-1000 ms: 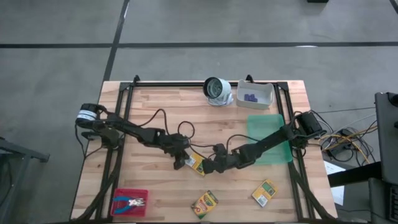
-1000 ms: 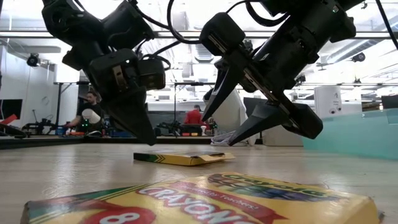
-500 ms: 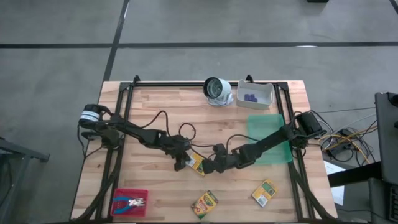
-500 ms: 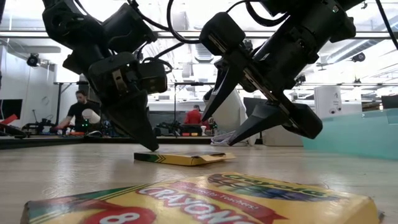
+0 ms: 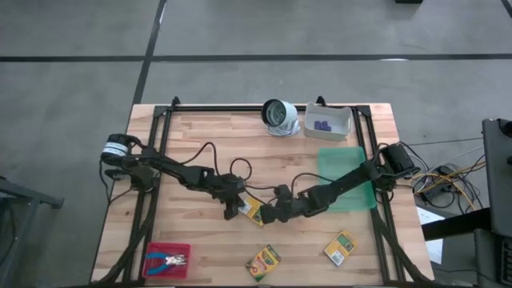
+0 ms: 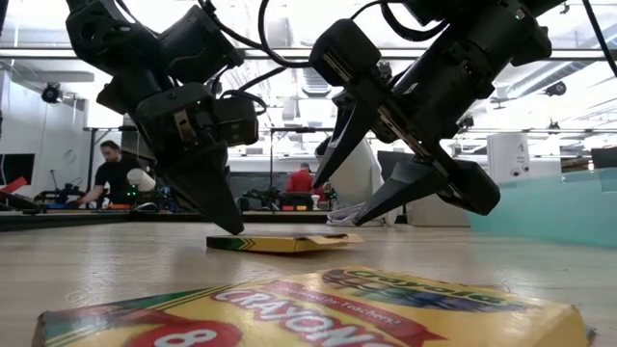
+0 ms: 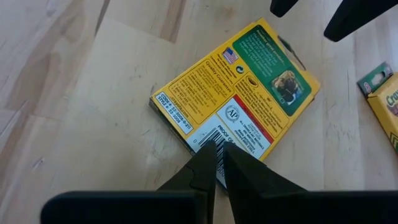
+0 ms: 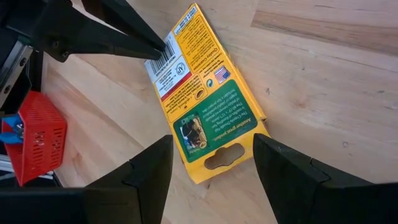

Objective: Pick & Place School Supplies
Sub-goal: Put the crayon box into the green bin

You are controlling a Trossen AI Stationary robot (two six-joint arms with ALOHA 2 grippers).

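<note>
At the middle of the tabletop point(image 5: 200, 132) a crayon box point(image 5: 253, 210) lies flat between both arms. Its long axis runs from the left gripper point(image 7: 216, 163), fingers pinched narrow on the barcode end, to the right gripper point(image 8: 211, 155), whose fingers stand wide astride the hang-tab end.

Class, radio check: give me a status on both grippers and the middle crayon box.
Left gripper shut, tips on crayon box. Right gripper open, straddling its hang-tab end. Box flat on table; nothing blocking.
</note>
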